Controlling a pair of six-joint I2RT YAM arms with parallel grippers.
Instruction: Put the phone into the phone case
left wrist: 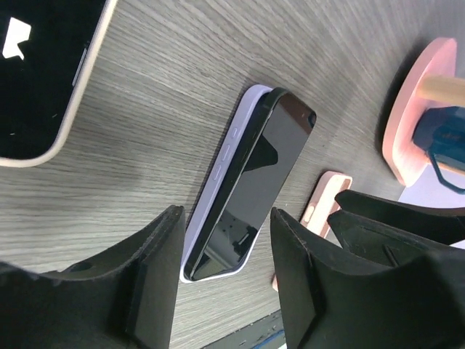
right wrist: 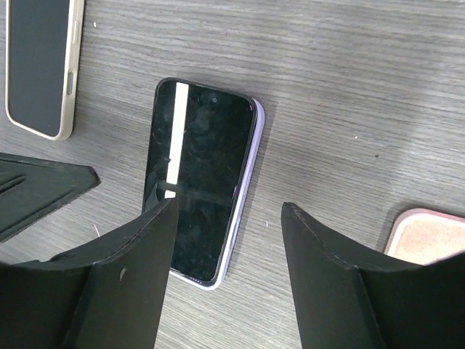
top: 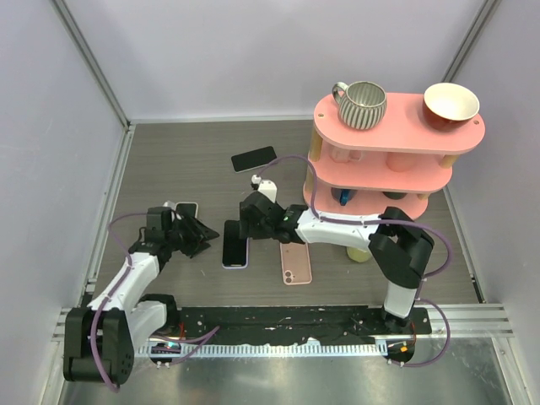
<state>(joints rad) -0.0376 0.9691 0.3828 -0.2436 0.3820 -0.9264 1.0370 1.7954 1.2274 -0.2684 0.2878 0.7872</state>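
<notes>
While our left end effector stands partly open with nothing held, we see the phone lying screen-up in the lilac phone case on the worktop. Our right end effector hovers over it, likewise parted and empty.

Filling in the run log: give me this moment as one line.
black glossy phone: resting on lilac plastic case, not fully seated | left tool: open, facing phone | right tool: open, over phone

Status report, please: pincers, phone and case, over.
Open: left pincer and right pincer, both by the phone. Phone lies on purple case, one edge looks unseated. Beside it, pink case, apart.
</notes>
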